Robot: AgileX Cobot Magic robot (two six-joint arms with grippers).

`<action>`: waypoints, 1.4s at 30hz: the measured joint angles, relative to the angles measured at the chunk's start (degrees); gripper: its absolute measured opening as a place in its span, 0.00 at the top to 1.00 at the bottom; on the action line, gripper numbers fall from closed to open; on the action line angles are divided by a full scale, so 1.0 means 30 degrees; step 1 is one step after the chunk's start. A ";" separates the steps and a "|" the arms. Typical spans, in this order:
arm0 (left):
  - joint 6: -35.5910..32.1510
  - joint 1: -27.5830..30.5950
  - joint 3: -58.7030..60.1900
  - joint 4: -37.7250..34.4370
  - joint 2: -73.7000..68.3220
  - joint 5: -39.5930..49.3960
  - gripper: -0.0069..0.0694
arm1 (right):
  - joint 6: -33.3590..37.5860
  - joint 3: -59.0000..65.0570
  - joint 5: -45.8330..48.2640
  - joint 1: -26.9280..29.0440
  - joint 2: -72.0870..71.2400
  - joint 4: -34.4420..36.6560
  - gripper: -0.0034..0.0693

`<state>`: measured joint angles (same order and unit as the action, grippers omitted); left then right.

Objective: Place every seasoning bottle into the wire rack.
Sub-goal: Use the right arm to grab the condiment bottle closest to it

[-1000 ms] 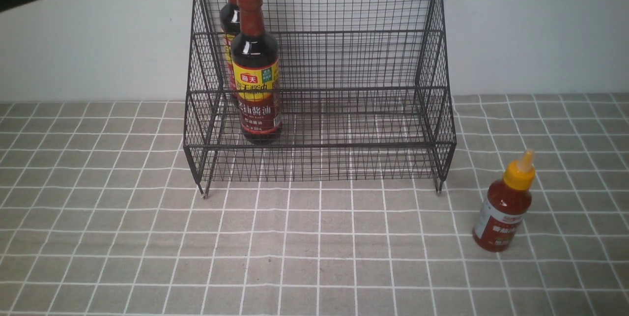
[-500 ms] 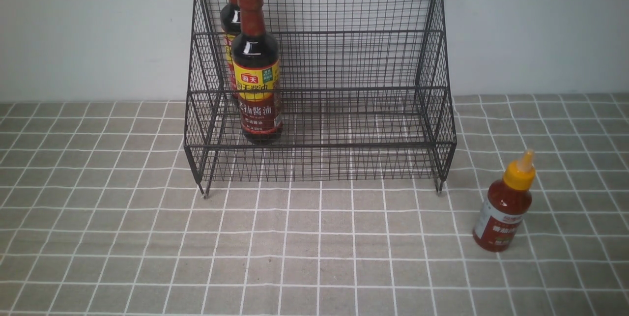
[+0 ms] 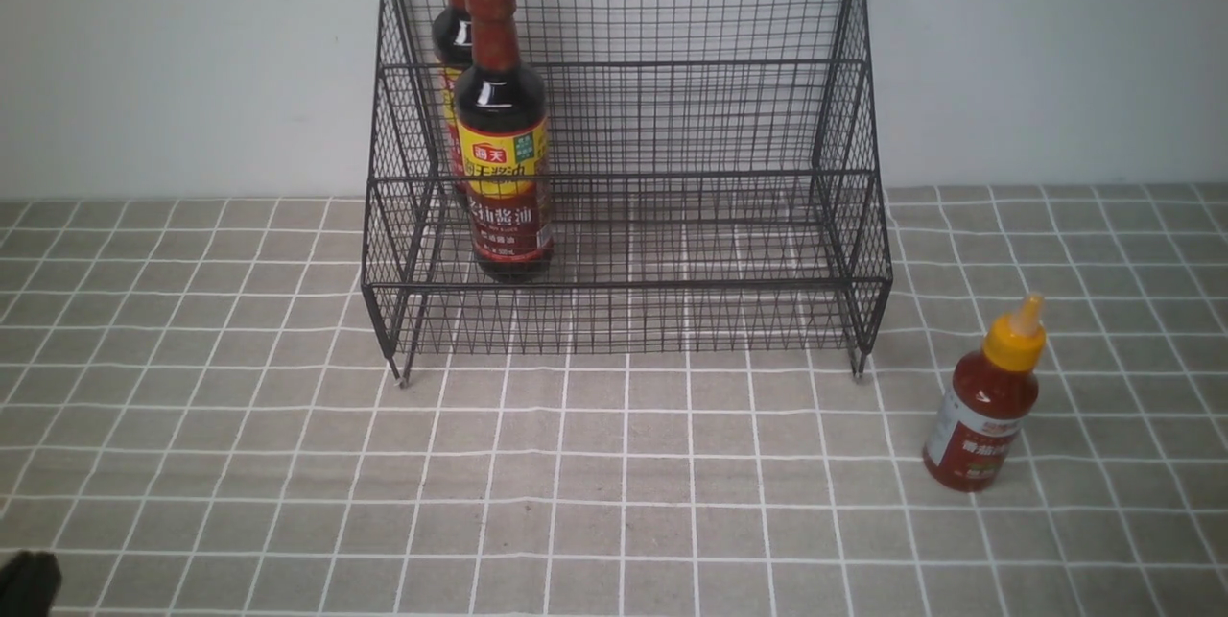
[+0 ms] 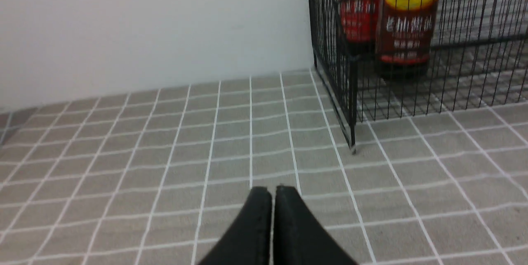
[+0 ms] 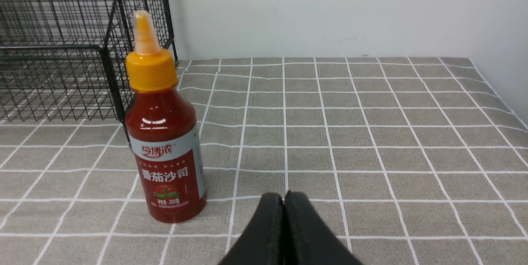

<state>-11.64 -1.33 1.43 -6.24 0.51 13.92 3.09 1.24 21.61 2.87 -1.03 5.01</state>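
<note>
- Grey checked cloth (image 3: 614,502) covers the table, with a pale wall (image 3: 192,70) behind it.
- Against that wall, at upper centre of the front view, stands the wire rack (image 3: 624,283).
- At the rack's left end, the front soy-sauce bottle (image 3: 502,147) stands upright on the lower tier, and the rear soy-sauce bottle (image 3: 451,32) stands behind it on the higher step.
- The red sauce bottle (image 3: 988,406) stands on the cloth at lower right, outside the rack.
- The left gripper (image 4: 272,191) has its jaws pressed together, holding nothing.
- The right gripper (image 5: 284,197) also has its jaws together and empty, near the red sauce bottle but clear of it.
</note>
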 joint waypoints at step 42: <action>0.2825 0.0000 0.0060 0.1731 0.0044 0.2417 0.92 | 0.0202 0.0000 0.0000 0.0000 0.0000 0.0000 0.97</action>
<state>-3.17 -1.33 1.61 -1.04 0.64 21.17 3.70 1.24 21.61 2.87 -1.03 5.01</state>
